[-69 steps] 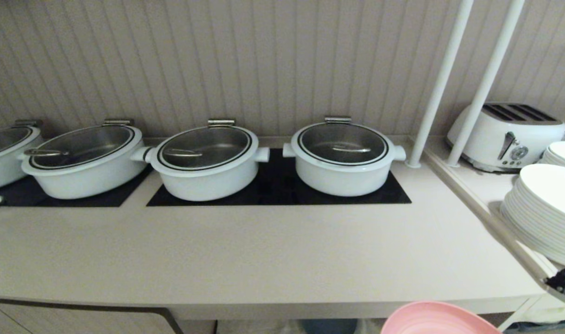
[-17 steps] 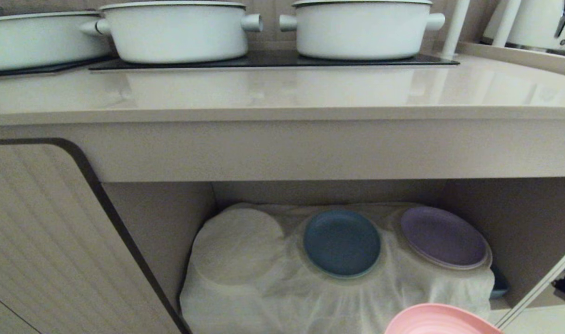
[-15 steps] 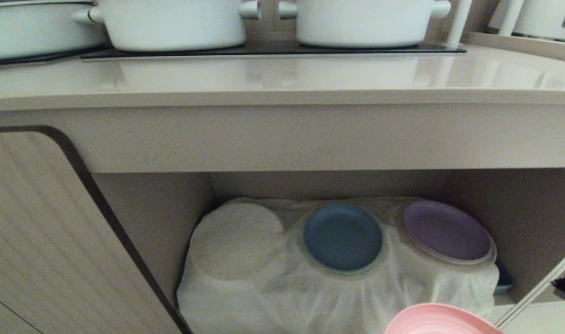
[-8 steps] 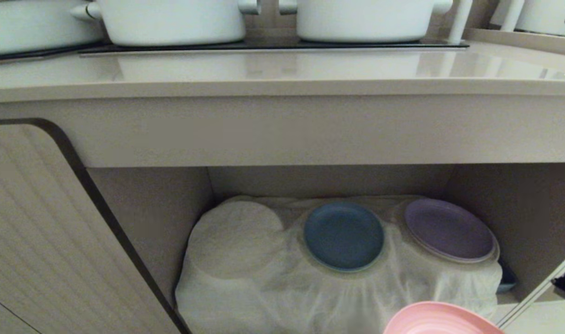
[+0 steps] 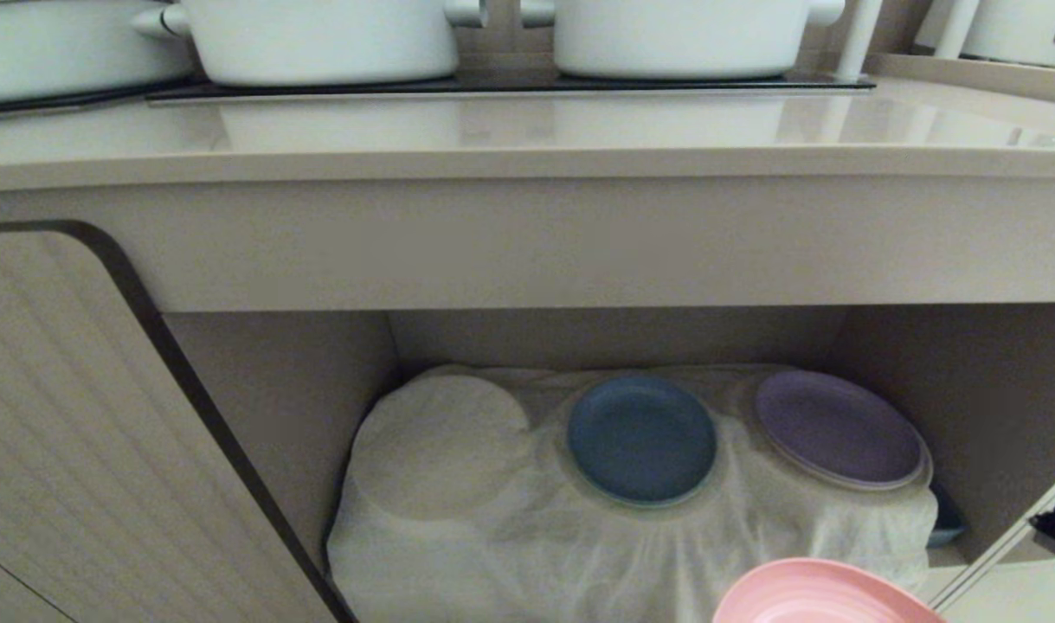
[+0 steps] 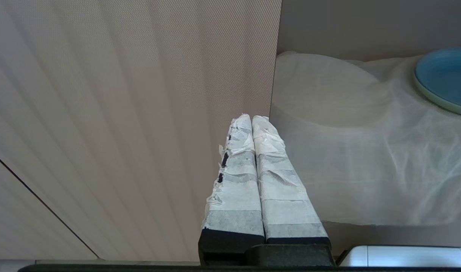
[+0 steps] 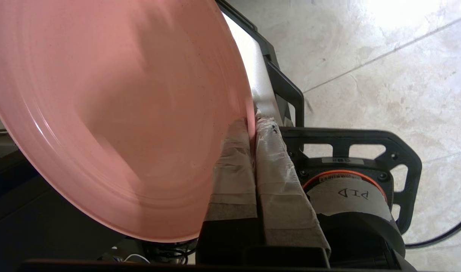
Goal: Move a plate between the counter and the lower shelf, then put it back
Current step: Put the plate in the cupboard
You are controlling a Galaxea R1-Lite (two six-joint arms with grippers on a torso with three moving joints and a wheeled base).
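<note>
Plate (image 5: 817, 593) cropped by frame edge.

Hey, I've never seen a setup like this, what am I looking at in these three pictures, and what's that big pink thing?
This is a two-armed robot with three cameras. The head camera looks at a kitchen counter carrying white pots, and at an open lower shelf beneath it. A wrinkled white cloth covers the shelf, and a blue plate and a purple plate rest on it. The other two pictures come from cameras on the wrists, behind the taped fingers. The pink thing is a plate: the right gripper pinches its rim, and in the head view its edge shows at the bottom right. The left gripper is shut and holds nothing, near the cabinet door.
</note>
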